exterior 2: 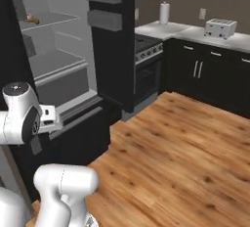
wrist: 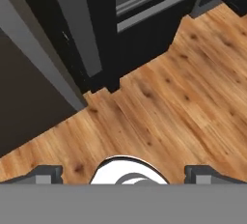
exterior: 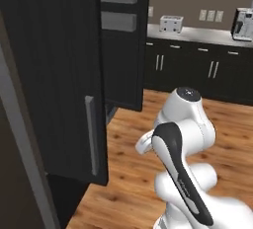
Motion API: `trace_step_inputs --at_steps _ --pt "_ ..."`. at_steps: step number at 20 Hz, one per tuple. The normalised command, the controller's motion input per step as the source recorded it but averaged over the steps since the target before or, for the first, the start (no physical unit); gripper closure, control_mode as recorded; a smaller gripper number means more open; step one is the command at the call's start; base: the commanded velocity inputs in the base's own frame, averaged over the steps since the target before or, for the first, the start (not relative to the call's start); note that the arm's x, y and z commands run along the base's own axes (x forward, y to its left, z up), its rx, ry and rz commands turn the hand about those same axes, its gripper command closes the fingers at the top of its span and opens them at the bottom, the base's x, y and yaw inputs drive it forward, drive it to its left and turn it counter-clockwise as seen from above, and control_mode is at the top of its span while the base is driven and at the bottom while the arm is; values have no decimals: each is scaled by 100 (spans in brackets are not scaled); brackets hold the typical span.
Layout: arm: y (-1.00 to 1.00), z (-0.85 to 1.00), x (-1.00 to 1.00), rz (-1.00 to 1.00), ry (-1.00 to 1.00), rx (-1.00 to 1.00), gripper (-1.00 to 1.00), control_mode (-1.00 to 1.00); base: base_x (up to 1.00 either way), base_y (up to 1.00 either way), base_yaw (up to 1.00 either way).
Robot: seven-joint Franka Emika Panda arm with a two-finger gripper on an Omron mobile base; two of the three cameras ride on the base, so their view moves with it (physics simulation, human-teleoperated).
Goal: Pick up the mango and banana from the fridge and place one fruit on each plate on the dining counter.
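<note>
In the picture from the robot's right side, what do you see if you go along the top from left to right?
Banana on a fridge shelf → stove → paper towel roll → toaster.

Glossy white rounded arm (exterior: 185, 139) with dark grey joint covers

The fridge (exterior 2: 58, 69) is standing open, showing its light grey shelves; the banana (exterior 2: 32, 19), small and orange-brown, is lying on an upper shelf at ten o'clock
</note>
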Motion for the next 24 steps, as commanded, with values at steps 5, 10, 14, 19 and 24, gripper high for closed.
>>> trace_step_inputs --at_steps 5,10,14,19,24 --pt "0 0 0 0 0 0 -100 100 47 -53 13" --pt "0 0 0 0 0 0 -100 100 45 -43 8" --pt "0 0 0 0 0 0 -100 100 65 -28 37" --pt "0 0 0 0 0 0 -100 100 64 -28 37" --pt "0 0 0 0 0 0 -100 100 62 -25 40"
